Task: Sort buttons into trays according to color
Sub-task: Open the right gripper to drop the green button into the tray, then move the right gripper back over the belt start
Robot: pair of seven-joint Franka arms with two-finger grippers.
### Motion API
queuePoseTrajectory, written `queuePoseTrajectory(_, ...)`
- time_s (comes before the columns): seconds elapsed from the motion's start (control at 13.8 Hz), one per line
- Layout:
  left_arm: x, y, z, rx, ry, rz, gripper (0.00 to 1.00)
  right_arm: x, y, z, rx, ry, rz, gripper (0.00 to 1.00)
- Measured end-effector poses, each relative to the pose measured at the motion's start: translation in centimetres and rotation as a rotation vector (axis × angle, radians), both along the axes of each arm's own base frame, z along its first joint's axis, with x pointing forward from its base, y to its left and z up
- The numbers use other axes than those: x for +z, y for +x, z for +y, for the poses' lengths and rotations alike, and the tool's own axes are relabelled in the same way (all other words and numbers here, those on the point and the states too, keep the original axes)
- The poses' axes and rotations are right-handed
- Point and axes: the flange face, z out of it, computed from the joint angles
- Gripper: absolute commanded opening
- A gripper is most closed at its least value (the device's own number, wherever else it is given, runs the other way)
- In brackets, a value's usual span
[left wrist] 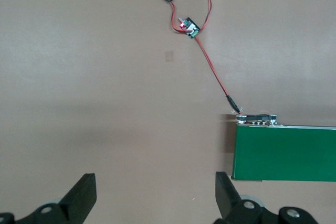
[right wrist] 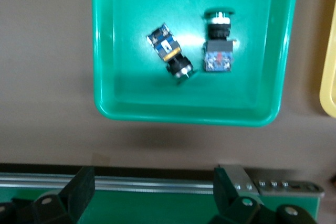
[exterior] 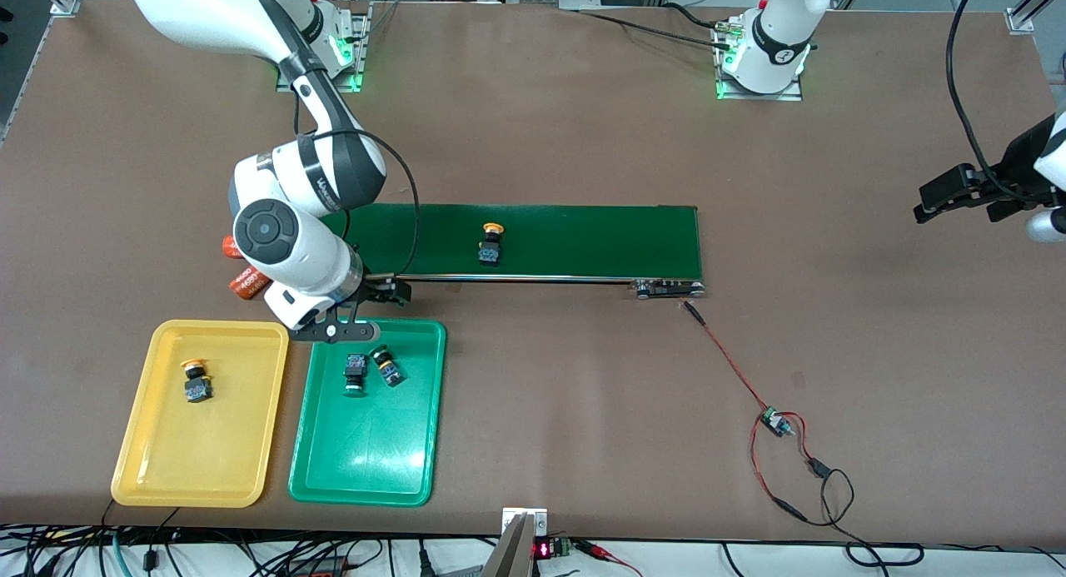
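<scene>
Right gripper (exterior: 360,304), jaws apart and empty, hangs over the green tray's (exterior: 416,477) twelve o'clock rim; left gripper (left wrist: 155,195) waits, open. Belt (exterior: 583,240) button (exterior: 491,246): light, rigid; pinch its blocky body.

High front camera faces robots, wrist cameras look down (close), sharing conveyor belt (exterior: 533,242).

Right hand (exterior: 360,310) open, left hand (exterior: 958,196) open, waiting

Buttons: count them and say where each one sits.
4. Two green-capped buttons lie in the green tray, one yellow-capped button in the yellow tray, another on the conveyor belt. None looks hidden.
</scene>
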Motion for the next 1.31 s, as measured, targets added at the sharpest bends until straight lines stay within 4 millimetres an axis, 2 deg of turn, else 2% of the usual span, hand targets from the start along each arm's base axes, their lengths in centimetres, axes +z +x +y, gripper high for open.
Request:
queuePoseTrajectory(0.15,0.0,0.0,1.1,0.02,0.0,0.0,1.0,1.0,-1.3,-0.8,-0.004,-0.005,0.002,1.0)
queuePoseTrajectory(0.36,0.0,-0.1,1.3,0.021,0.0,0.0,1.0,4.4,-2.9,-2.9,-0.022,-0.002,-0.027,1.0)
queuePoseTrajectory(0.51,0.0,-0.1,1.2,0.021,0.0,0.0,1.0,6.8,-3.5,-5.8,-0.004,0.003,-0.054,1.0)
queuePoseTrajectory(0.73,0.0,-0.1,1.2,0.021,0.0,0.0,1.0,8.9,-3.7,-11.9,0.048,0.002,-0.073,1.0)
queuePoseTrajectory(0.87,0.0,-0.1,1.2,0.021,0.0,0.0,1.0,9.5,-4.3,-14.9,0.035,-0.005,-0.049,1.0)
queuePoseTrajectory(1.02,0.0,-0.1,1.2,0.021,0.0,0.0,1.0,9.6,-5.4,-16.4,-0.007,0.024,-0.029,1.0)
queuePoseTrajectory(1.16,0.0,-0.1,1.2,0.021,0.0,0.0,1.0,8.7,-6.8,-16.5,-0.067,0.108,-0.001,1.0)
queuePoseTrajectory(1.31,0.0,-0.1,1.3,0.022,0.0,0.0,1.0,7.0,-7.9,-16.4,-0.087,0.129,-0.024,1.0)
